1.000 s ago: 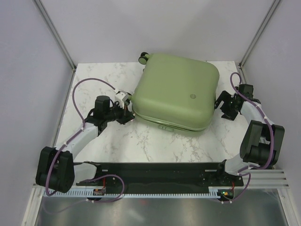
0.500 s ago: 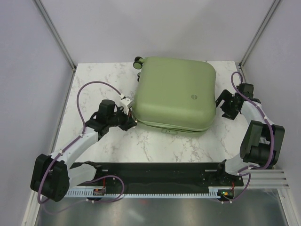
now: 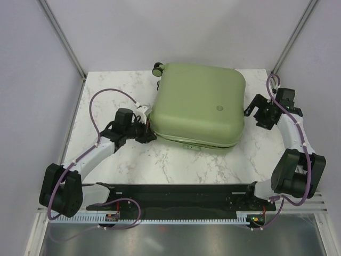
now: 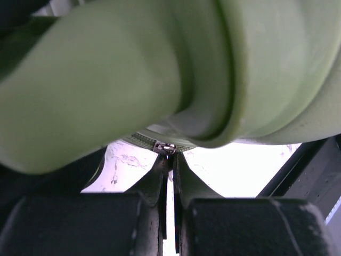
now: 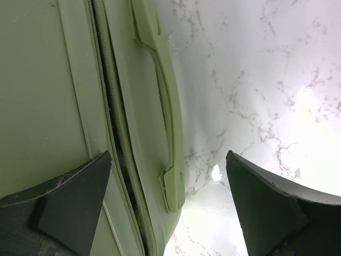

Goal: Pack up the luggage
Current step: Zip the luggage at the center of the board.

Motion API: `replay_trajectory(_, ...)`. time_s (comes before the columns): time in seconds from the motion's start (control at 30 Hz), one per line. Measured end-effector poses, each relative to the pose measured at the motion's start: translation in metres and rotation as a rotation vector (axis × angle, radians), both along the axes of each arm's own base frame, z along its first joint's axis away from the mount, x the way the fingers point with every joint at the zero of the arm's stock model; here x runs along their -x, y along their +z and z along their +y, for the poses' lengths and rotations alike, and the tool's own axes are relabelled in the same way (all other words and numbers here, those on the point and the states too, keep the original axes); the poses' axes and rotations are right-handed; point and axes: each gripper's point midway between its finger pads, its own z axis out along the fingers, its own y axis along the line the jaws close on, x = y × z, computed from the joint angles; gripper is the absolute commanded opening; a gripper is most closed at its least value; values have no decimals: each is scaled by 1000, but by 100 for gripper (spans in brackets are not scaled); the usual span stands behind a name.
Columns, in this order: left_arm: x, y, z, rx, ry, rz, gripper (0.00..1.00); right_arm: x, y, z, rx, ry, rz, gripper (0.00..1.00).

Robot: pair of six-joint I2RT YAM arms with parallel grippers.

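Pinching the zipper pull (image 4: 164,147), left gripper (image 4: 169,158) half-hides it.

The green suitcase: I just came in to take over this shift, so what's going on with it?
The suitcase lies flat on the marble table with its lid down. The left hand is shut on the zipper pull at the case's near-left corner. The right hand stands open beside the case's right side, by the side handle, gripping nothing. The zipper there looks unclosed.

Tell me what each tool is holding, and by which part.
The left tool pinches the small metal zipper pull of the pale sage-green hard-shell suitcase; the right tool holds nothing.
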Motion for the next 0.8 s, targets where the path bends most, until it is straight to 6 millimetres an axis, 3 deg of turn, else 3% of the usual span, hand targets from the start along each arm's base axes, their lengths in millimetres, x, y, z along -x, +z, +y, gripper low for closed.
replay_trajectory(0.2,-19,0,12,6,73,23,2,0,-6,10,-43,33,-23,98)
replay_trajectory(0.47,-62,2,41,-3,201,1,2,-14,-13,40,-88,106,-53,98)
replay_trajectory(0.73,-69,4,45,-7,220,-14,2,-39,-30,52,-125,114,-77,98)
replay_trajectory(0.8,-69,4,45,-6,221,-15,2,-47,-33,54,-140,114,-90,94)
